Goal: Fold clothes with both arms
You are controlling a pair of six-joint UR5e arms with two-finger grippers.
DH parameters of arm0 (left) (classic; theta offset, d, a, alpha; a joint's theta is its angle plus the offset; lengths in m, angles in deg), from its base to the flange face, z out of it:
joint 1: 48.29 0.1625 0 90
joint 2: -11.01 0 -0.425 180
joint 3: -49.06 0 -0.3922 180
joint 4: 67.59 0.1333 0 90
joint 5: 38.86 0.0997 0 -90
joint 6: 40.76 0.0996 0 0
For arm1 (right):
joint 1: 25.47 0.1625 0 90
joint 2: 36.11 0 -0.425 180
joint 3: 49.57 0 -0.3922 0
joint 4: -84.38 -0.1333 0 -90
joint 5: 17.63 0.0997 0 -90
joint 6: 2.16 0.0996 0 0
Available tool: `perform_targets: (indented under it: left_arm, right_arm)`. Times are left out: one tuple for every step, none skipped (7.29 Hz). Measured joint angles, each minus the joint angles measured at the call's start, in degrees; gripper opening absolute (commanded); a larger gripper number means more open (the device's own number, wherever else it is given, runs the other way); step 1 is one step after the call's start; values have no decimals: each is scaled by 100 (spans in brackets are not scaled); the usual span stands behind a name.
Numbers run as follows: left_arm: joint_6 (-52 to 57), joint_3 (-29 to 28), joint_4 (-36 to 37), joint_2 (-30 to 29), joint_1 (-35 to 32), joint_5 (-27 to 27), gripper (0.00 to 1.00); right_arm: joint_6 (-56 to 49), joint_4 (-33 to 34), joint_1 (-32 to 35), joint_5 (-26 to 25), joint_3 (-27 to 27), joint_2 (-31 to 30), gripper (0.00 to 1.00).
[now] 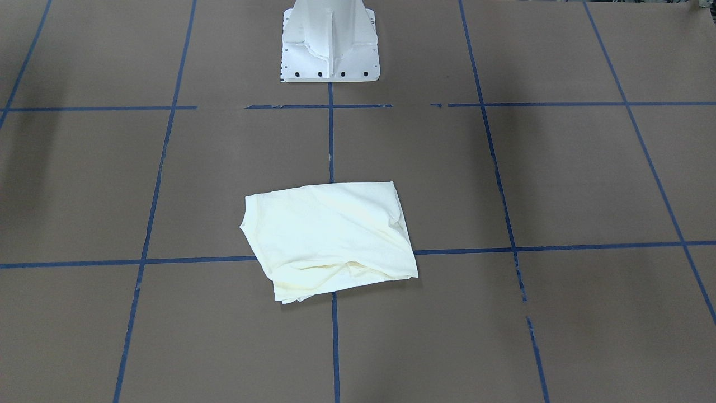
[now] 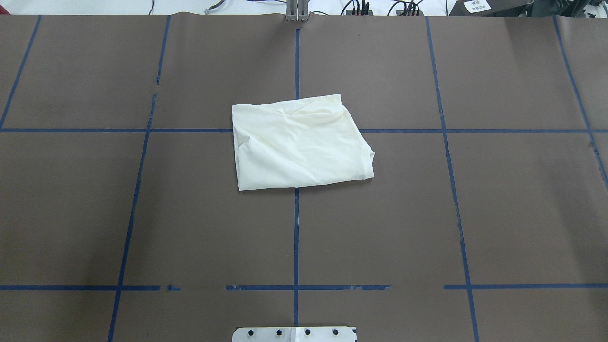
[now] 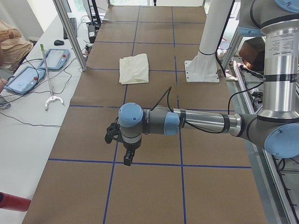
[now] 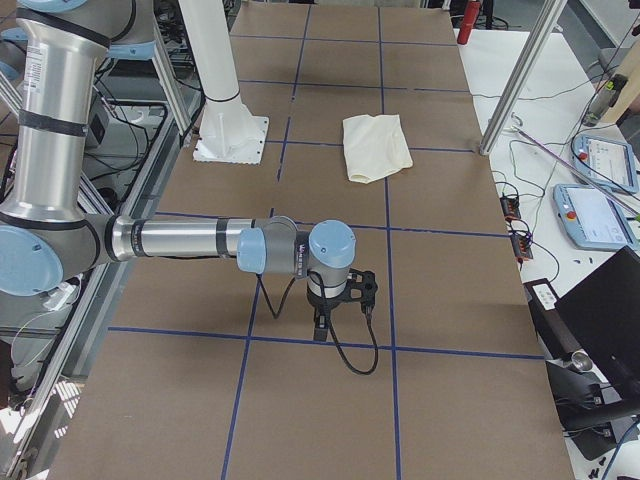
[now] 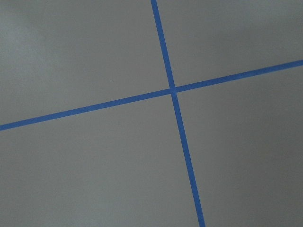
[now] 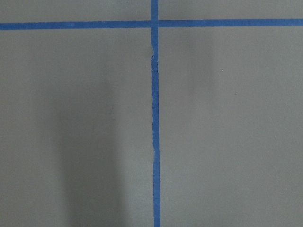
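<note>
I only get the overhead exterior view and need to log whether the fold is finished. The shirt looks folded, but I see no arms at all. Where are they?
Observer: The left arm is stretched out low over the table's left end, well apart from the shirt. The left gripper points down.
Operator: And the right one?
Observer: It mirrors that at the other end. The right arm reaches out over the table, and the right gripper points down, far from the shirt.
Operator: Is either one holding cloth?
Observer: Both wrist views show only brown table and blue tape, no cloth. I cannot tell whether the jaws are open.
</note>
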Motion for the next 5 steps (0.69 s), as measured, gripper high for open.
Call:
perform_targets:
  left_arm:
    - [2,22,10,-12,4,-4,100]
    - [7,-9,4,-27,6,-6,100]
    - [8,-88,0,-27,6,-9,100]
    - [7,-93,12,26,-4,-18,100]
    - [9,-47,15,110,-12,-23,100]
  right_arm:
    - [0,-3,1,-6,0,1,100]
    - [5,-4,0,-3,0,19,100]
    - [12,-5,-2,2,-4,45,100]
    - [26,-5,-3,-3,-12,70,100]
    - [50,-5,-3,-9,-16,91,100]
